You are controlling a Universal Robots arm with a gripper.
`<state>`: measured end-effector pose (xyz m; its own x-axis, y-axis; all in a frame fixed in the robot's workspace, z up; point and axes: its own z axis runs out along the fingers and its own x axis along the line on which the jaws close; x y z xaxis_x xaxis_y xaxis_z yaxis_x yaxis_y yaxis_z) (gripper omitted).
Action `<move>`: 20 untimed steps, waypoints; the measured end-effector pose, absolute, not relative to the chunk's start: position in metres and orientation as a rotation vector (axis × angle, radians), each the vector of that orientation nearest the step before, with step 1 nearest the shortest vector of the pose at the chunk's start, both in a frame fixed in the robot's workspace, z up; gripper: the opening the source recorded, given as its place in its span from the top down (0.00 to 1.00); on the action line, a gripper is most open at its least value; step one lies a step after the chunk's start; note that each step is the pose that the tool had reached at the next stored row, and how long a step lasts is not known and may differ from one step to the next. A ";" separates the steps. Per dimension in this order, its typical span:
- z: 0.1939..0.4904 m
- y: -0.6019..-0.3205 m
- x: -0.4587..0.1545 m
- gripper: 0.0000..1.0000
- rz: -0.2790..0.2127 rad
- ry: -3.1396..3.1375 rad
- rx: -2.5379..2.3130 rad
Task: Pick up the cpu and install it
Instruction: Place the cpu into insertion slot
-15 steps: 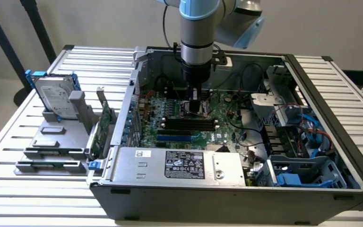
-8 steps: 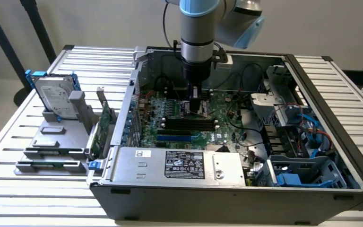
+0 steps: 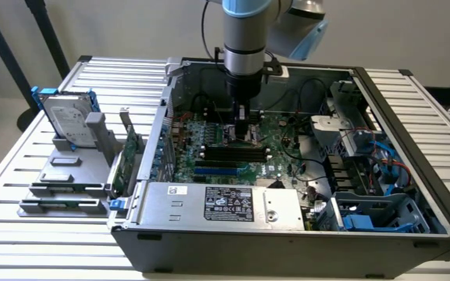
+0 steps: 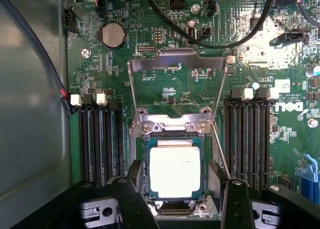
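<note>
Open computer case [image 3: 287, 252] on the slatted table [image 3: 6, 234]; the arm reaches down into it over the middle of the green board [image 4: 165, 89]. The socket [image 4: 172, 125] sits between two banks of black memory slots [image 4: 100, 144], with its metal hold-down plate [image 4: 145, 64] swung open. The cpu [image 4: 175, 170] lies flat in the socket, square to its frame. The claw [image 4: 181, 186] is directly above, fingers [image 4: 134, 189] apart. One finger stands off each of two opposite edges, the chip between them, unclamped.
</note>
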<state>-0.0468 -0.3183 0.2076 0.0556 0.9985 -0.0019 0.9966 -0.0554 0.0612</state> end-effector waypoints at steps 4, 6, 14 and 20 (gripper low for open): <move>0.210 -0.319 -0.050 0.58 0.063 2.127 2.249; 0.212 -0.319 -0.052 0.64 0.063 2.127 2.249; 0.215 -0.321 -0.075 0.89 0.064 2.127 2.249; 0.216 -0.322 -0.082 0.89 0.064 2.127 2.249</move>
